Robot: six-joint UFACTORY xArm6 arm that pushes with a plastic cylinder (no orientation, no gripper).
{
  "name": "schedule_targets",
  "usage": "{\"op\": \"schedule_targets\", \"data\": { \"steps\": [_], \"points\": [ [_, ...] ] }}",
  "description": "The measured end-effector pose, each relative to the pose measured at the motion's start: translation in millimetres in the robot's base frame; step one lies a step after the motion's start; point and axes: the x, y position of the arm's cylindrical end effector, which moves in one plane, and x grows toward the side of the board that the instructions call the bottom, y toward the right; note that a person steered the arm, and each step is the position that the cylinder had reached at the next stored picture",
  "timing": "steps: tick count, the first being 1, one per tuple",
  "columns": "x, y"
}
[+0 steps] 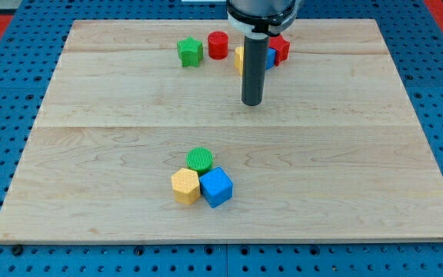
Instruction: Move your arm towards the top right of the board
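My tip [252,103] rests on the wooden board [344,154] in its upper middle part. The dark rod rises from it toward the view's top. Behind the rod sits a cluster, partly hidden: a yellow block [239,58], a blue block [270,58] and a red block [280,48]. My tip is just below this cluster. To the cluster's left stand a red cylinder [218,45] and a green star-shaped block [190,52].
Near the view's bottom middle three blocks touch: a green cylinder [200,159], a yellow hexagonal block [185,186] and a blue cube [216,187]. Blue pegboard [6,154] surrounds the board.
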Motion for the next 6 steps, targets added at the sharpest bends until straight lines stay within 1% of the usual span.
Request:
{"op": "schedule_targets", "data": {
  "steps": [1,2,3,5,6],
  "points": [
    [4.1,17.0],
    [1.2,93.2],
    [-37.1,133.8],
    [-37.3,134.4],
    [-58.7,166.2]
  ]
}}
